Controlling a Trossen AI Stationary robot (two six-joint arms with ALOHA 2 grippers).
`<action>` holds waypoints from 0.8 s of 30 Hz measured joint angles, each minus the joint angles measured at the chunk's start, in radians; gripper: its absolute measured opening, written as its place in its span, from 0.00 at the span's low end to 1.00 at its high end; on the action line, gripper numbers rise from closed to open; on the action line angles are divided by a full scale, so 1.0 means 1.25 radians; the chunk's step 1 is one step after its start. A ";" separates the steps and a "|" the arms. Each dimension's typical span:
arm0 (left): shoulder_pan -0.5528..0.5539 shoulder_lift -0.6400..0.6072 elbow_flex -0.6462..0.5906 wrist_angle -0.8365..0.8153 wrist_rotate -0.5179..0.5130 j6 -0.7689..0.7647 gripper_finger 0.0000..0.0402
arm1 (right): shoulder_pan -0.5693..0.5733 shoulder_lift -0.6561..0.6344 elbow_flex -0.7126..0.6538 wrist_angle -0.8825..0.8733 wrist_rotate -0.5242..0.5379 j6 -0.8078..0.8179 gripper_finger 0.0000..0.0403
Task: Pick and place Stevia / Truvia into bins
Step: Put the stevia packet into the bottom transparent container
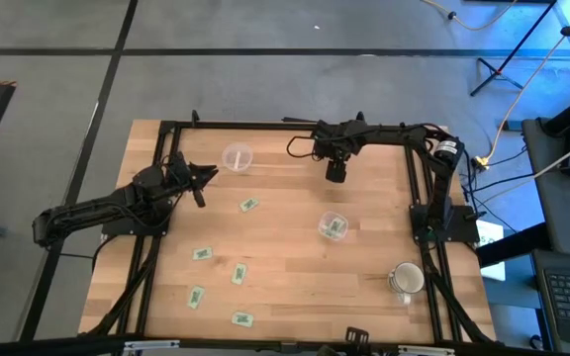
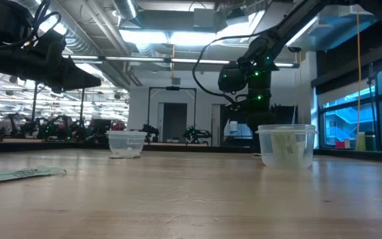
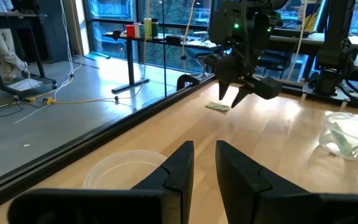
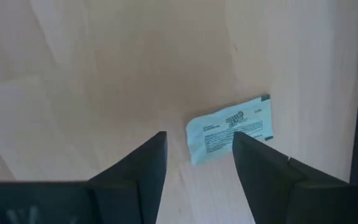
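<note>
The right gripper point(image 4: 197, 155) hangs jaws apart over a green packet point(image 4: 232, 127) at the table's far edge, empty. The left gripper point(image 3: 204, 165), jaws narrowly parted and empty, hovers beside the empty far-left cup point(image 1: 237, 157). The right cup point(image 1: 332, 226) holds packets.
</note>
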 joint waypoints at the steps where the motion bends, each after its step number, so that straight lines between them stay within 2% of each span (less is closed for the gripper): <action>1: 0.000 0.000 0.000 0.000 0.000 0.000 0.16 | 0.000 0.000 0.000 0.000 -0.008 0.001 0.46; 7: 0.000 0.000 0.000 0.000 0.000 0.000 0.16 | 0.000 0.000 -0.020 0.013 -0.034 0.000 0.45; 13: 0.000 0.000 0.000 0.001 0.000 0.000 0.16 | 0.000 -0.006 -0.089 0.109 -0.027 -0.003 0.45; 17: 0.000 0.000 0.000 0.001 0.000 0.000 0.16 | 0.001 -0.006 -0.107 0.129 0.003 -0.003 0.44; 24: 0.000 0.000 0.000 0.001 0.000 0.000 0.16 | -0.013 -0.005 -0.109 0.132 -0.003 0.009 0.38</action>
